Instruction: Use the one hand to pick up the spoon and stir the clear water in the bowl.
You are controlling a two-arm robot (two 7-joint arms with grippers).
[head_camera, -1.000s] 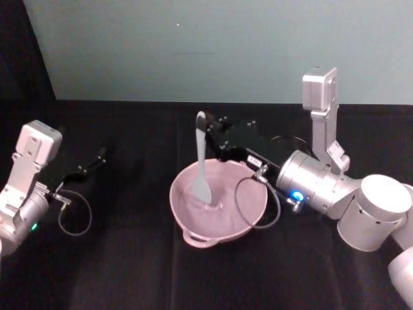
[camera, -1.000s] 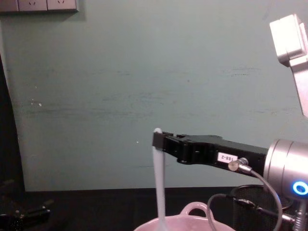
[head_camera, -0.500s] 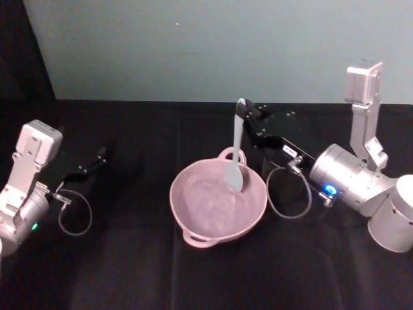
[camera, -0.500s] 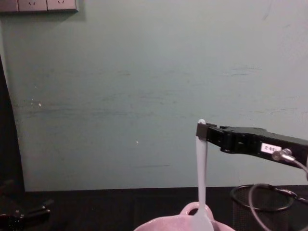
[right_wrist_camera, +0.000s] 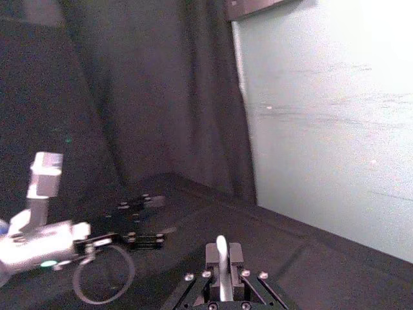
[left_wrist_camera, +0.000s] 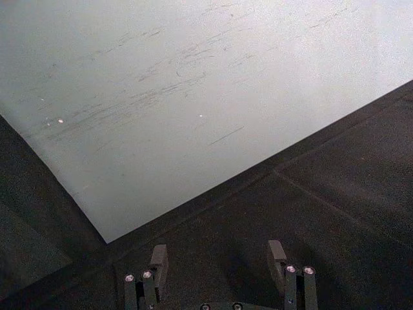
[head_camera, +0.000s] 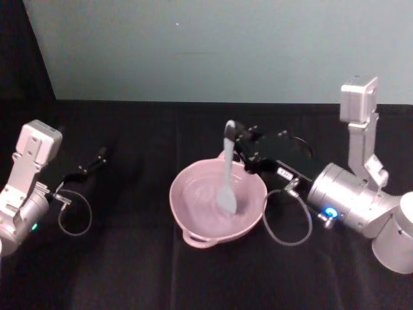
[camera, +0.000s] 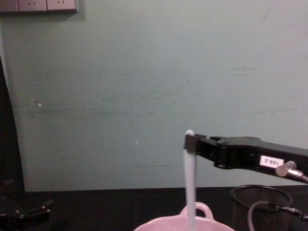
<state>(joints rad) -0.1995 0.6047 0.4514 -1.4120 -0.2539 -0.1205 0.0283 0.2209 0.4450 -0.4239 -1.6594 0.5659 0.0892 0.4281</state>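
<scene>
In the head view, the spoon (head_camera: pixel 227 174) is pinched at its handle tip by the right tool (head_camera: pixel 234 134) at the frame's centre. It hangs nearly upright with its head down inside the bowl (head_camera: pixel 191 223), which suits sweeping the head through the water. The left tool (head_camera: pixel 97 159) is parked at the frame's left over the worktop (head_camera: pixel 129 271), well apart from the bowl.

In the left wrist view, the left tool (left_wrist_camera: pixel 218 261) is seen spread, with nothing between its fingers.

In the right wrist view, the spoon's end (right_wrist_camera: pixel 221 248) is clamped at bottom centre.

In the chest view, the spoon (camera: pixel 190 183) drops into the bowl at the bottom edge, with a mesh cup (camera: pixel 260 202) at lower right. Against half a second earlier, the tool is moved left and lower. The spoon head is brought from the rim by the loop handle toward the bowl's middle.
</scene>
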